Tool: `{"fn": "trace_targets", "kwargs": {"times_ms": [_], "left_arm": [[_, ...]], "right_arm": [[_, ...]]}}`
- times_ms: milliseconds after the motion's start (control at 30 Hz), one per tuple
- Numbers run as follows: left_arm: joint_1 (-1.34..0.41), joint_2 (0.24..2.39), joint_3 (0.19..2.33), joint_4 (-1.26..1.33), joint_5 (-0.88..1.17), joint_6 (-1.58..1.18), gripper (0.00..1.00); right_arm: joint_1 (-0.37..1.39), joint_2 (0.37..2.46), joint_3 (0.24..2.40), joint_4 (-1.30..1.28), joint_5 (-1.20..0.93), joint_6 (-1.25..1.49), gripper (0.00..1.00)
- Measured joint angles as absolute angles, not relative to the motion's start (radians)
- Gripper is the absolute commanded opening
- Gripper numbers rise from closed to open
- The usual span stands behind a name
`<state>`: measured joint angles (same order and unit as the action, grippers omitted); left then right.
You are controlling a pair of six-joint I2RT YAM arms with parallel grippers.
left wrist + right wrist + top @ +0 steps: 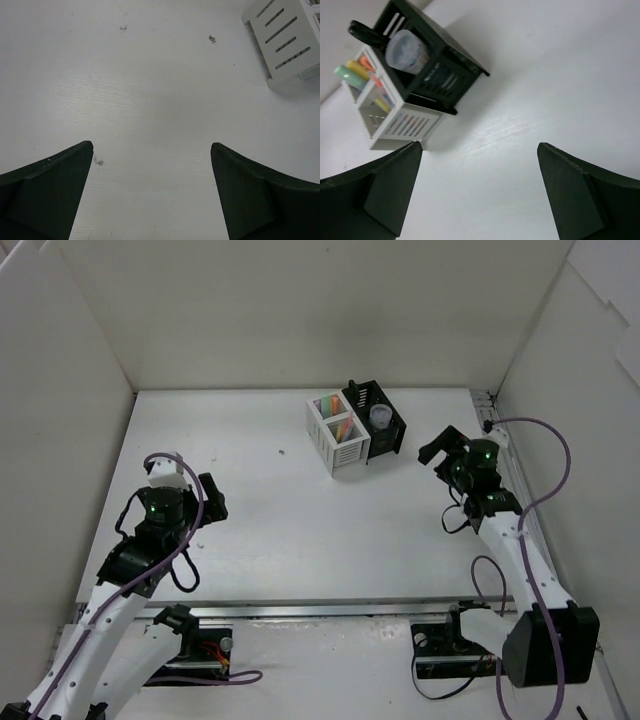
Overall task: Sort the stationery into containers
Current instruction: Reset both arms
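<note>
The joined holders stand at the back centre: the white two-compartment holder (pixel 337 445) holds several pastel markers (pixel 331 405), and the black holder (pixel 390 430) holds the small round jar (pixel 379 417) and the black scissors (pixel 352 389). In the right wrist view the black holder (pixel 451 75), jar (pixel 407 50), scissors handle (pixel 366 34), markers (pixel 354 70) and white holder (pixel 405 125) show at upper left. My right gripper (pixel 440 452) (pixel 479 147) is open and empty, right of the holders. My left gripper (pixel 210 502) (pixel 151 150) is open and empty over bare table at the left. I cannot pick out the red pencil.
White walls (pixel 300 310) enclose the table on three sides. A corner of the white holder (pixel 287 42) shows at the upper right of the left wrist view. Small dark specks (pixel 212 38) mark the table surface.
</note>
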<state>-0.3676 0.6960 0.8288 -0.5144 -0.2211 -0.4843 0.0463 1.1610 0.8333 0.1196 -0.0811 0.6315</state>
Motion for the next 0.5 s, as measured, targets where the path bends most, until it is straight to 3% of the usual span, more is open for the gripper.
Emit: {"fn": "trace_targets", "kwargs": {"times_ms": [267, 500], "left_arm": [[-0.368, 0.685, 0.807, -0.508, -0.271, -0.488, 1.0], [-0.368, 0.673, 0.799, -0.503, -0.282, -0.5, 0.99]], "right_arm": [[0.048, 0.805, 0.688, -0.051, 0.132, 0.574, 0.98], [0.048, 0.744, 0.68, -0.097, 0.183, 0.552, 0.98]]}}
